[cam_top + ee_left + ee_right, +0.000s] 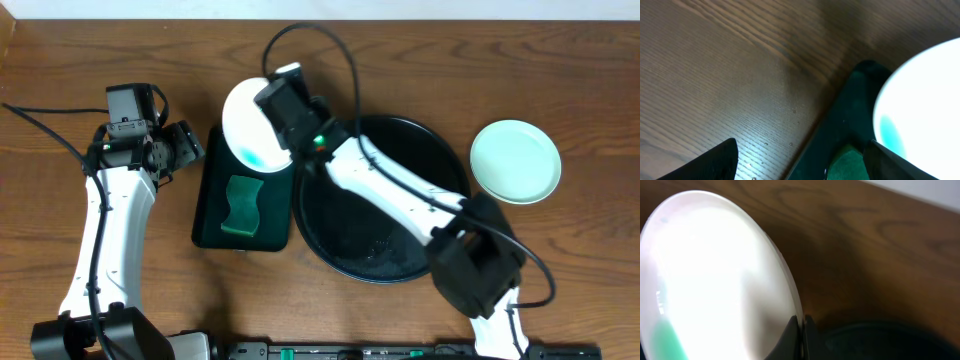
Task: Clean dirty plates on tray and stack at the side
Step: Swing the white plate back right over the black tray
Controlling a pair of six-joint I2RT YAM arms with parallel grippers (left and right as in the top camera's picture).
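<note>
The right gripper is fully closed on the rim of the white plate, gripping it by a thin pinch at one edge only. The plate hangs tilted above the far end of the dark green tray, toward the far edge of the worktop, left of centre. A teal smear shows on its face, so this plate is judged not yet clean. The left gripper stands wide open and empty, just beside the near-left side of the plate. The green sponge lies in the dark green tray. The black tray shows no plate on it, and one mint plate rests on the worktop near the right edge. Hazards:

- An edge pinch gives little resistance to rotation, so wiping pressure could pivot or release the plate onto the tray or worktop.
- The two arms are working close together, so a left-arm approach could strike the plate or the right fingers.
- A light wipe may leave residue on the plate.
</note>
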